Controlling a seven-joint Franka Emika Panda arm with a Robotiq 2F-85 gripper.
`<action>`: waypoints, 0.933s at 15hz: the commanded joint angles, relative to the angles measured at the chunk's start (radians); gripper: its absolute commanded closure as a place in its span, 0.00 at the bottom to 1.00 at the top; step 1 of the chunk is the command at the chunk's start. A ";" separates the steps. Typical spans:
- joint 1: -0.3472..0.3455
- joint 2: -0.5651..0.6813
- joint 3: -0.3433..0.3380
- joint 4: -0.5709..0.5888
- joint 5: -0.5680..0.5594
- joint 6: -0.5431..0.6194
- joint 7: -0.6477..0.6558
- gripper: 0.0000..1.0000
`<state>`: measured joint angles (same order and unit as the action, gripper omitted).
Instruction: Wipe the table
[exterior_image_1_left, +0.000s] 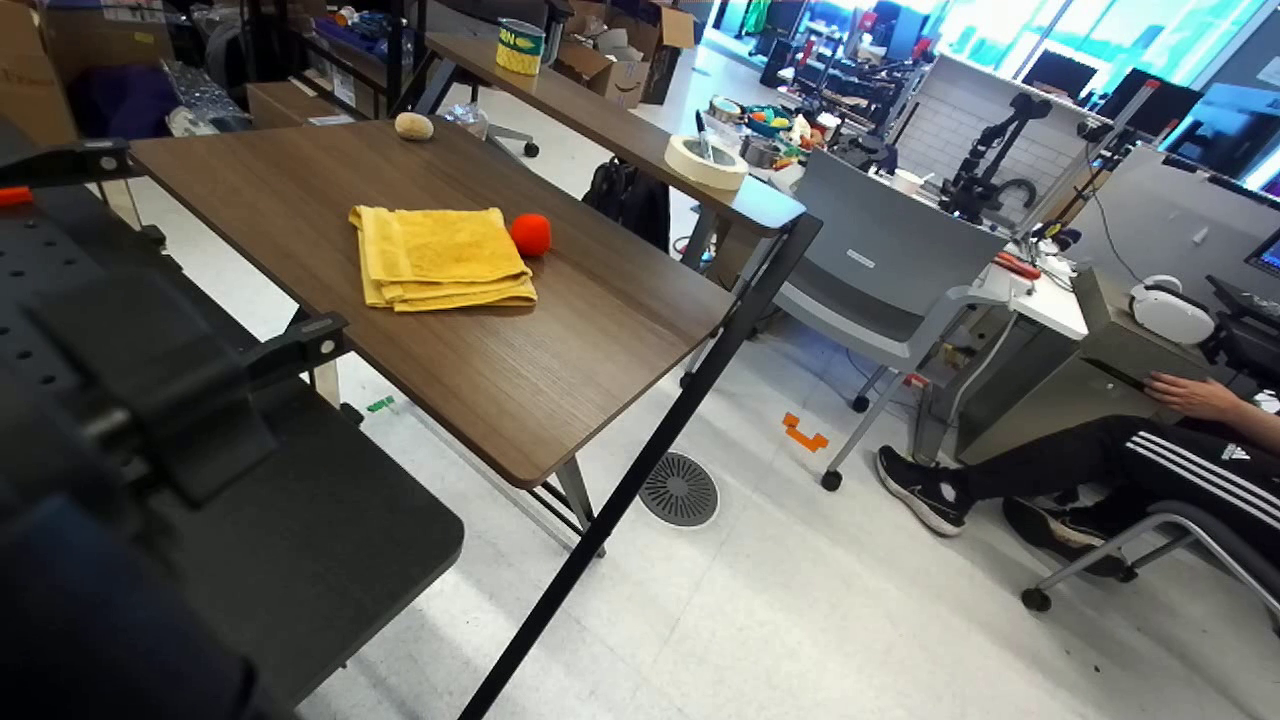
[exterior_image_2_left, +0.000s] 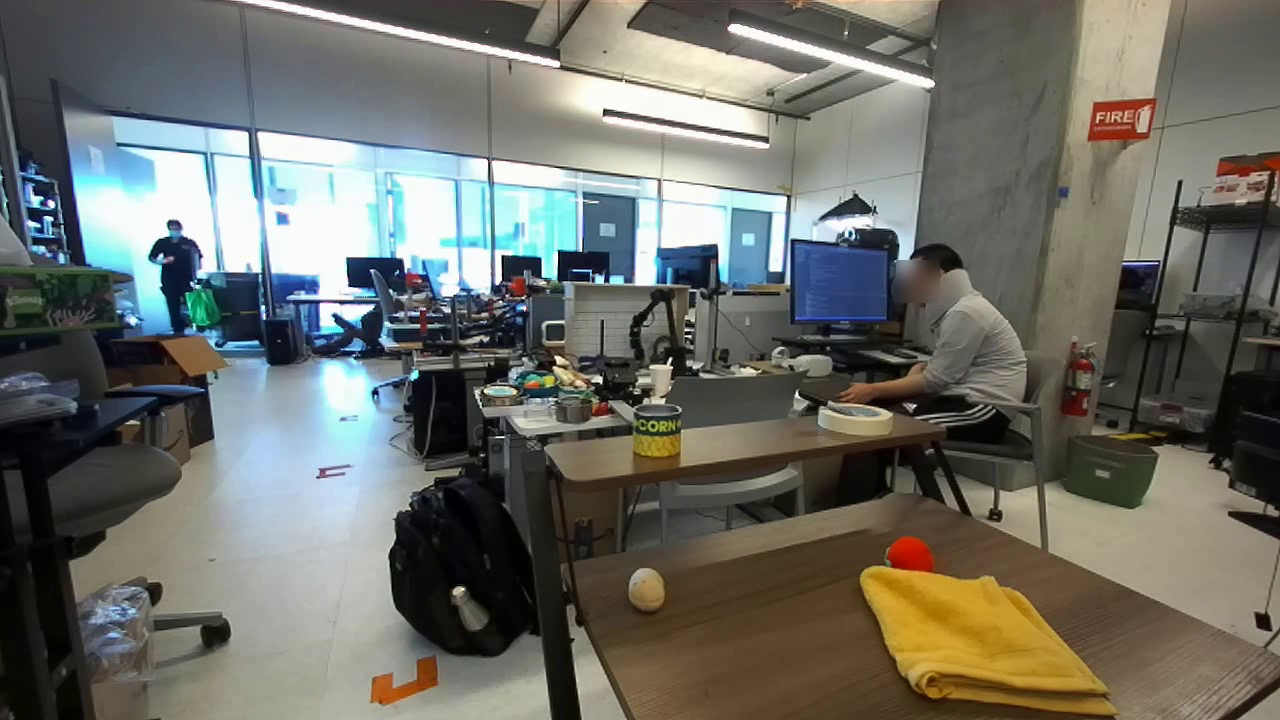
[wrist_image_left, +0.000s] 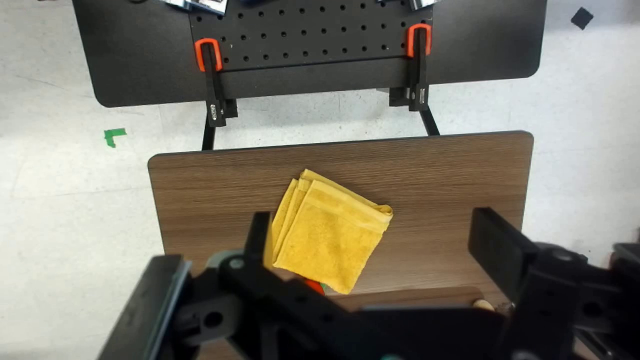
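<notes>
Tbl (wrist_image_left: 425, 200) well below spread jaws

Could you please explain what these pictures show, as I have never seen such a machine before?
The machine is a robot arm, tasked with wiping the table. Two pictures come from cameras outside it; the third comes from its wrist, looking down, where its black fingers show clearly. On the table lie a folded yellow cloth, a red round object and a pale oval lump. A raised shelf along one long side carries a corn can and a roll of tape. The fingers stand open and nothing is held.
</notes>
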<state>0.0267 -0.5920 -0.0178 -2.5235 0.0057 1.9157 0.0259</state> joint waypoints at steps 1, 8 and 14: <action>-0.010 0.000 0.008 0.002 0.005 -0.002 -0.005 0.00; -0.010 0.000 0.008 0.002 0.005 -0.002 -0.005 0.00; -0.012 0.109 -0.018 0.037 0.027 0.089 -0.023 0.00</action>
<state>0.0266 -0.5900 -0.0186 -2.5236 0.0061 1.9221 0.0259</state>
